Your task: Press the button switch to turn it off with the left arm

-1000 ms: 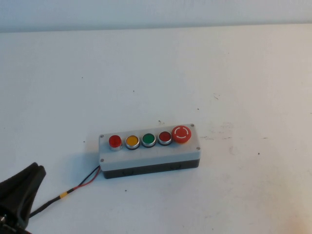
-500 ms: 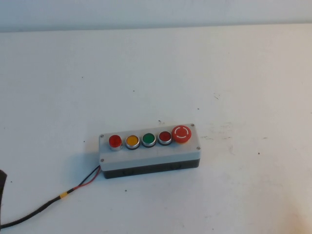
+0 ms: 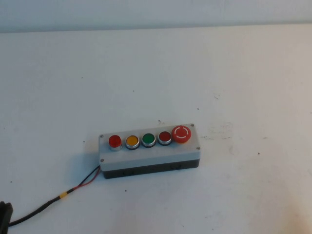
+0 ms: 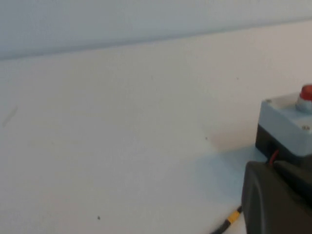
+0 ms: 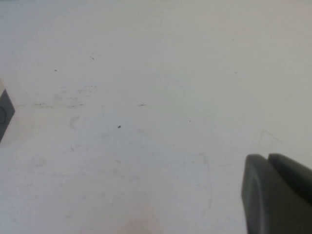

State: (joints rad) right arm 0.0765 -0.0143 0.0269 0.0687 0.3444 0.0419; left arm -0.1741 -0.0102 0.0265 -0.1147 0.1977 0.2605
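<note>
At the near left edge of the tabletop, a sliver of the left arm shows in the high view, well apart from the grey box. The left gripper appears only as a dark mass in its own wrist view, close to the box's left end (whether its jaws are apart or together cannot be told). A black cable with a yellow band and red lead runs from near that arm to the box's left end. On the box's top, five buttons stand in a row: the button switch, bright red with a silver ring, sits at the left end, followed by a yellow button, a green button, a darker red button and the large red stop button. The right gripper hangs over bare tabletop beyond the box's right end, seen only in its wrist view; its jaws' state cannot be told either.
</note>
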